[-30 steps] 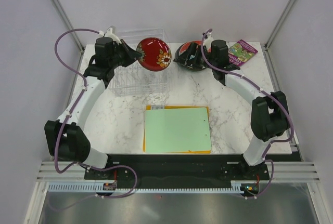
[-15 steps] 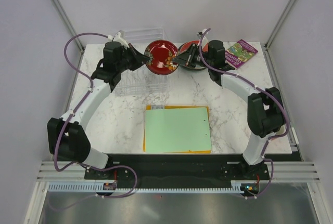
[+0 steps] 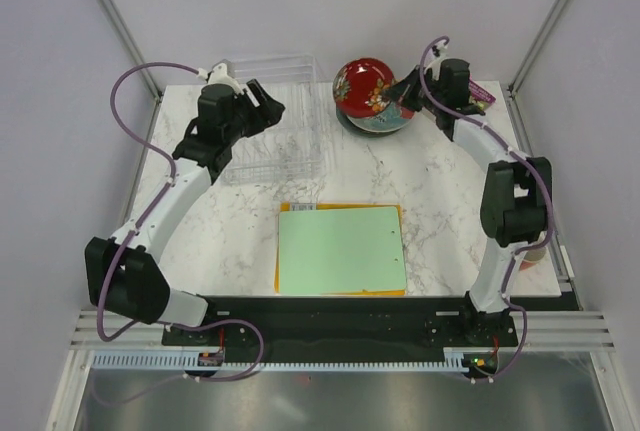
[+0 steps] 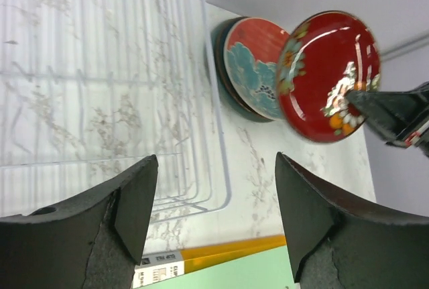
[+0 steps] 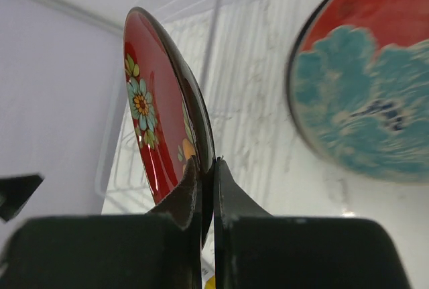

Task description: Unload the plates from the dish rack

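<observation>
The clear dish rack [image 3: 272, 136] stands at the back left, and I see no plates in its slots. My left gripper [image 3: 268, 103] hovers open over it, with nothing between its fingers [image 4: 134, 202]. My right gripper [image 3: 403, 85] is shut on the rim of the small dark red flowered plate [image 3: 362, 86], which is tilted on edge above a stack of plates [image 3: 385, 126]. In the left wrist view, the red plate with teal pattern [image 4: 253, 68] tops that stack and the small plate [image 4: 328, 74] hangs beside it. The right wrist view shows both fingers pinching the small plate's rim [image 5: 201, 141].
A green board [image 3: 340, 249] on an orange board [image 3: 285, 209] lies at the middle front. A purple booklet [image 3: 480, 93] lies at the back right, partly behind the right arm. The rack's wall [image 4: 218, 121] runs close to the plate stack.
The small red plate has passed from my left gripper to my right. The left gripper opened and stayed over the rack. The right arm carried the plate rightward above the stack.
</observation>
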Controlling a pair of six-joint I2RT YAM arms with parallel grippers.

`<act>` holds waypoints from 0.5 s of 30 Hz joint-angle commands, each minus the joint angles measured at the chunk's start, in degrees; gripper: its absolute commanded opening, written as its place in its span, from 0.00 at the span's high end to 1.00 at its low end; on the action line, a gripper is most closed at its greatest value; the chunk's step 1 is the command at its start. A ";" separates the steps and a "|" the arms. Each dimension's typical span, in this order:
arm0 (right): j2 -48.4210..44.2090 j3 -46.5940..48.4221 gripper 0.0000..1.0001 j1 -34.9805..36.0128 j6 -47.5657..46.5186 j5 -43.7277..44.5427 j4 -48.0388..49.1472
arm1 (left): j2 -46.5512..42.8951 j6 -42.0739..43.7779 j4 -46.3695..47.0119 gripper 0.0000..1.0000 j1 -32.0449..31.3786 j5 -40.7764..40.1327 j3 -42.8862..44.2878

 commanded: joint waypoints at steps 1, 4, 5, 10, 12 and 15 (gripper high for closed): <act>5.21 10.49 1.00 -5.18 -2.10 2.03 -1.76 | -4.23 4.59 0.08 0.23 0.05 -7.53 -2.96; 10.83 16.64 1.00 -6.59 -2.63 2.21 -4.66 | -5.72 5.12 0.34 0.23 0.05 -8.77 -4.81; 13.54 18.04 1.00 -6.77 -2.72 2.29 -5.37 | -6.08 5.47 0.43 0.23 0.05 -8.86 -5.25; 19.45 24.73 1.00 -7.47 -3.07 3.26 -8.79 | -9.85 6.88 0.51 0.23 0.05 -9.65 -8.32; 21.21 25.70 1.00 -7.56 -3.51 3.70 -9.16 | -11.08 7.06 0.52 0.23 -0.04 -9.82 -9.47; 23.50 26.93 1.00 -7.65 -4.21 4.49 -9.77 | -13.54 7.41 0.69 0.23 -0.04 -11.05 -12.10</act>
